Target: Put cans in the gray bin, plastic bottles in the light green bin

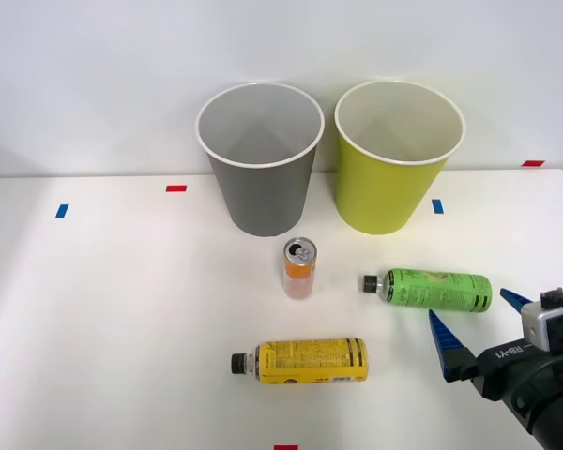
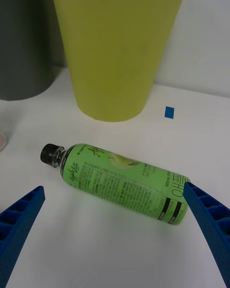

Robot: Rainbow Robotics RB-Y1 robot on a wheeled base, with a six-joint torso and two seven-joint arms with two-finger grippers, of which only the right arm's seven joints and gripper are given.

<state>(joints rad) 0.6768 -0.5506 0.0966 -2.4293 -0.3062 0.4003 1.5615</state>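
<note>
My right gripper [image 1: 479,328] wide open, holding nothing, just in front of green-label bottle [image 2: 120,181] lying on table [image 1: 122,328], cap toward upright orange can [image 1: 299,268].

Lab: white table [image 1: 122,309] (tape-marked)

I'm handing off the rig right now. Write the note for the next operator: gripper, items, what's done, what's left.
Right gripper: open, empty, near the green-label bottle, base end.
Green-label bottle and yellow-label bottle lie on the table; orange can stands in front of the gray bin.
Done: nothing binned as far as visible.
Left: can into the gray bin, both bottles into the light green bin.
</note>
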